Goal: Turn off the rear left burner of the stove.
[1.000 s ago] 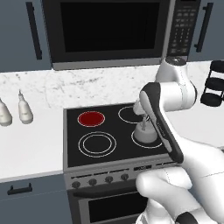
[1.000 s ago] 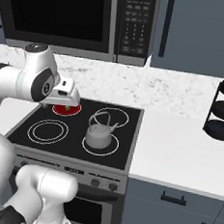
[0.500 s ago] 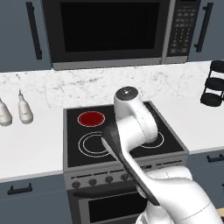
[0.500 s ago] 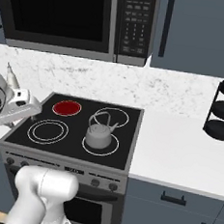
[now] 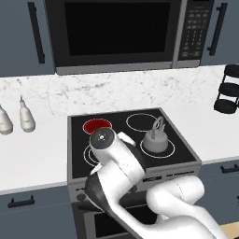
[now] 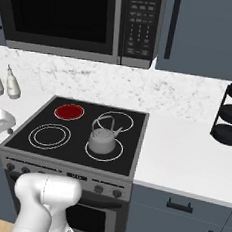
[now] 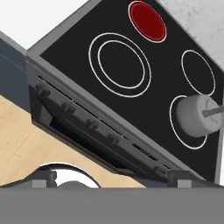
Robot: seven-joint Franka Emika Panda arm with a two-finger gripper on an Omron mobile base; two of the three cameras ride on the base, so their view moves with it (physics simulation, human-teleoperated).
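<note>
Rear left burner (image 6: 69, 112) glows red at the back left of the stove (image 5: 168, 144): not yet off.
Approach step, by my reading. Hand view looks down on the knob row (image 7: 92, 124) from the front; next move calls for picking the right knob and closing in. Kettle (image 6: 102, 142) sits front right. Arm hides part of the cooktop in left base view. Pincer state: open and empty.

You won't find any readable text here. The microwave (image 6: 77, 21) keypad beside its door is too blurred.
</note>
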